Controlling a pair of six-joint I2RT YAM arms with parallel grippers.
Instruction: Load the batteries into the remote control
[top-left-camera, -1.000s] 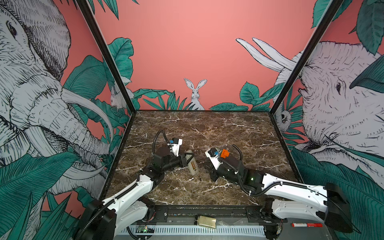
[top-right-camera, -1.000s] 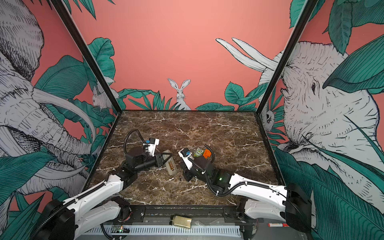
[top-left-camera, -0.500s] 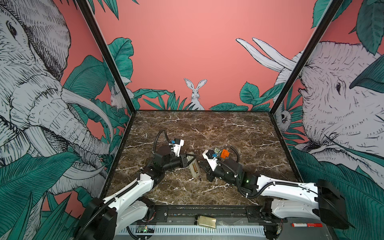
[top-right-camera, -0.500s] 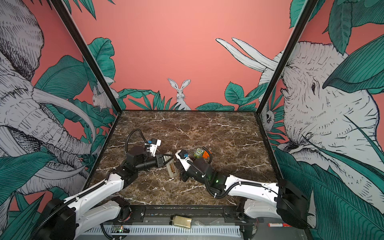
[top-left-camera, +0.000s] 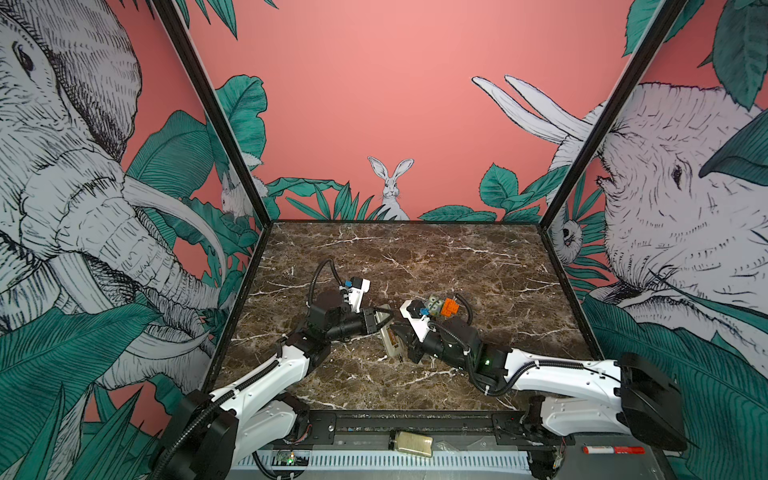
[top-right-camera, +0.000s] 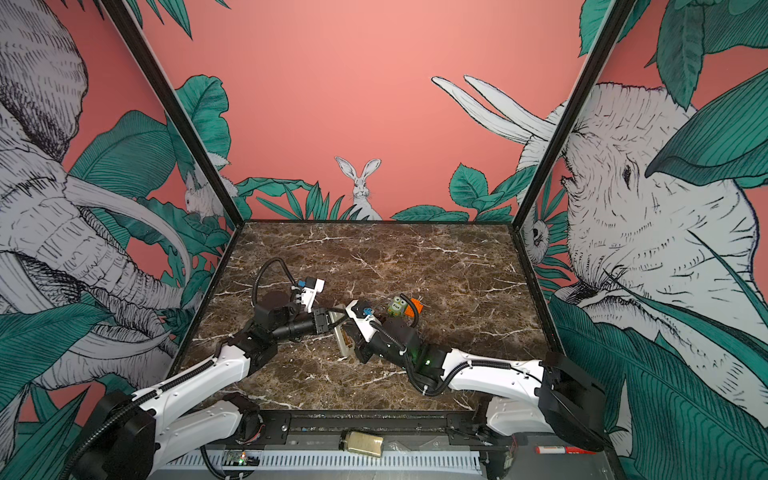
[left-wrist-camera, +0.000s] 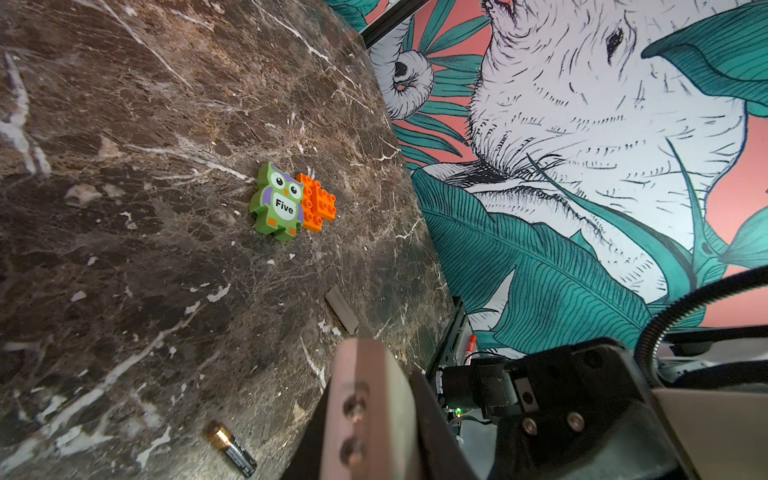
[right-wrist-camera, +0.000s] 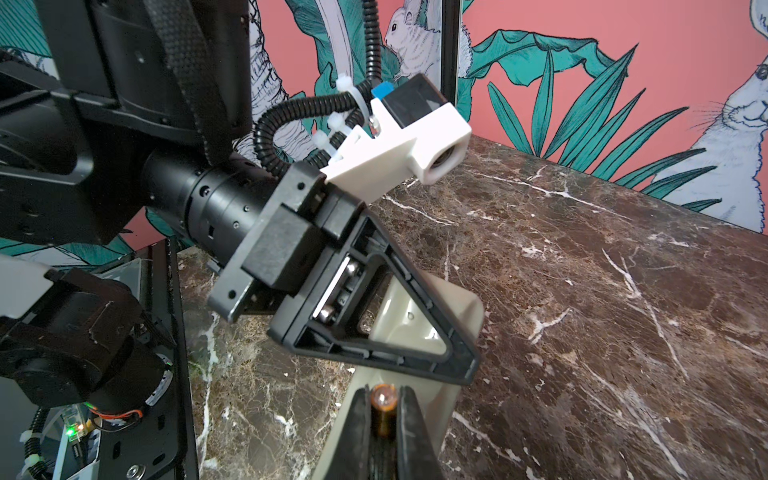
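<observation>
In both top views, my left gripper (top-left-camera: 384, 321) is shut on the pale remote control (top-left-camera: 390, 340), holding it tilted on edge over the middle of the marble. The right wrist view shows the remote control's (right-wrist-camera: 419, 320) plain back with the left gripper's black finger across it. My right gripper (right-wrist-camera: 383, 394) is shut on a dark battery (right-wrist-camera: 383, 409), whose copper end points at the remote control just below that finger. A second battery (left-wrist-camera: 231, 449) lies loose on the marble in the left wrist view. In a top view my right gripper (top-left-camera: 402, 337) is right beside the remote control.
A green owl toy (left-wrist-camera: 277, 203) and an orange brick (left-wrist-camera: 319, 203) lie together on the marble behind my right wrist. A flat grey strip (left-wrist-camera: 341, 309) lies nearer the front edge. A yellowish jar (top-left-camera: 411, 444) and a red marker (top-left-camera: 611, 449) rest on the front rail.
My right arm has moved left with the battery and now reaches the remote control. My left gripper has kept its hold and hardly moved.
</observation>
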